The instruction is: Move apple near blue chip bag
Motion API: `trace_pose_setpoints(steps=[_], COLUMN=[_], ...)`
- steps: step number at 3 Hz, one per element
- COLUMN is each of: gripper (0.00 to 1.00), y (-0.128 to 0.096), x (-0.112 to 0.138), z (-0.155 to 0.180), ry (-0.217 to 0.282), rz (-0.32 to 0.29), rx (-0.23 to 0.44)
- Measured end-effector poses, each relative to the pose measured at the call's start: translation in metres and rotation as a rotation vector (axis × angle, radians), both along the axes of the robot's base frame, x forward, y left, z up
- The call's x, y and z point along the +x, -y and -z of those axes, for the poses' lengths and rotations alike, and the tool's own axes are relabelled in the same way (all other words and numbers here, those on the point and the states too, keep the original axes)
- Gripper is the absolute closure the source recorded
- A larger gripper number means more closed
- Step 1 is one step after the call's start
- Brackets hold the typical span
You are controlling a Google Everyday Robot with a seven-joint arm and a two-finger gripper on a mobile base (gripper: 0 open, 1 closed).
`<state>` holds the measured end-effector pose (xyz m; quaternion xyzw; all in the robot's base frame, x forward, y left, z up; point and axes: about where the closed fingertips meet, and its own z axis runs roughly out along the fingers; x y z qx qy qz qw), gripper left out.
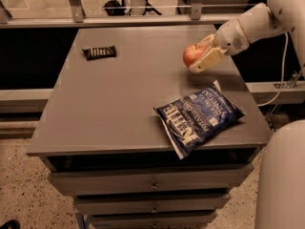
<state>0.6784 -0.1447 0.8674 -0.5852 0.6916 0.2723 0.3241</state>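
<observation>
Camera view, contents listed by size.

1. Grey drawer cabinet [109, 113], one. Its flat top fills the middle of the view, and drawer fronts are stacked below it, one marked by a small knob. The chip bag, candy bar, apple and gripper are carried on or held over this top.

2. White robot body [283, 180], one, seen as a rounded mass at the lower right, just beside the cabinet's right front corner.

3. White robot arm [257, 23], one, reaching in from the upper right across the cabinet's right edge. A thin cable [281, 87] is seen hanging under it.

4. Metal railing [143, 19], one, running along the far side behind the cabinet.

5. Blue chip bag [200, 118], one, laid flat on the front right part of the top, turned at a slant, with its white lettering facing up. Its near corner overhangs the front edge slightly.

6. Gripper [198, 56], one, located over the right rear part of the top. Its beige fingers [208, 61] are pinched around the apple, one below and one partly hidden behind the fruit.

7. Apple [191, 54], one, red-orange, held in the gripper beyond the bag's far corner. It is near the bag but apart from it, and a strip of bare top separates the two.

8. Black candy bar [99, 52], one, laid on the rear left of the top, well apart from apple and bag.

9. Dark object [9, 224], one, cut off at the lower left corner of the speckled floor [28, 194]; its kind cannot be told.
</observation>
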Motion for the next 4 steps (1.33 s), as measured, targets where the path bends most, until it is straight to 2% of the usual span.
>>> trace_pose_setpoints(steps=[1, 3, 4], gripper=[0.75, 0.29, 0.00], y=[-0.001, -0.006, -0.006], x=[-0.022, -0.037, -0.042], z=[0.017, 0.024, 0.025], ry=[-0.012, -0.003, 0.000], rz=[-0.092, -0.172, -0.206], rx=[0.025, 0.038, 0.039])
